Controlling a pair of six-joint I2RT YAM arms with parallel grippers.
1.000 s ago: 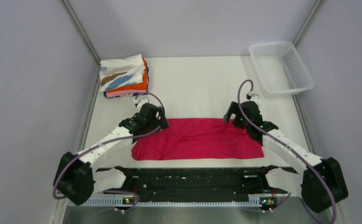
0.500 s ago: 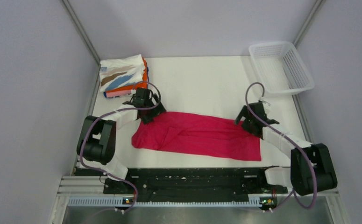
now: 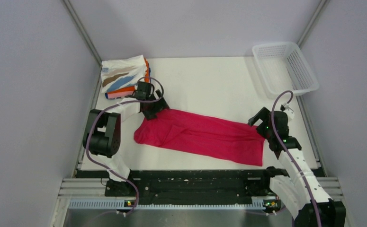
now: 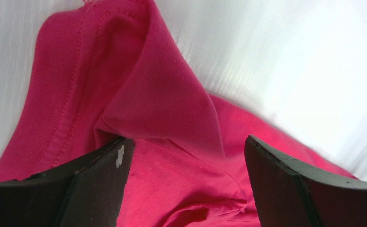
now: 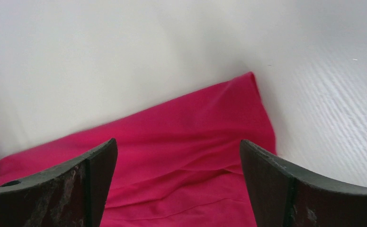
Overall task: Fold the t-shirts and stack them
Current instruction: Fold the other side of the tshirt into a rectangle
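Across the middle of the white tabletop [image 3: 210, 80] the magenta-red t-shirt [image 3: 200, 135] is lying in a long band, looking folded lengthwise and running from the left side toward the near right. At its left end the left pincer [image 3: 150, 108] is hanging low over the bunched part, its jaws standing wide apart. In the left wrist view a raised fold of red cloth with a stitched seam is peaking just ahead of the two dark fingers [image 4: 96, 184]. Cloth is lying between them, though neither finger is visibly pressing on it.

At the right end the right pincer [image 3: 262, 124] is hovering over the far corner of the shirt, likewise spread wide and holding nothing (its wrist camera is showing that corner ending just beyond the gap, with bare tabletop past it).

Back in the far left corner the folded t-shirts [image 3: 124, 75] are sitting in a pile. The top one is white with tan and blue streaks, and orange and pink edges are showing beneath it. Over in the far right corner a white mesh basket [image 3: 285, 66] is resting, well apart from the red shirt.
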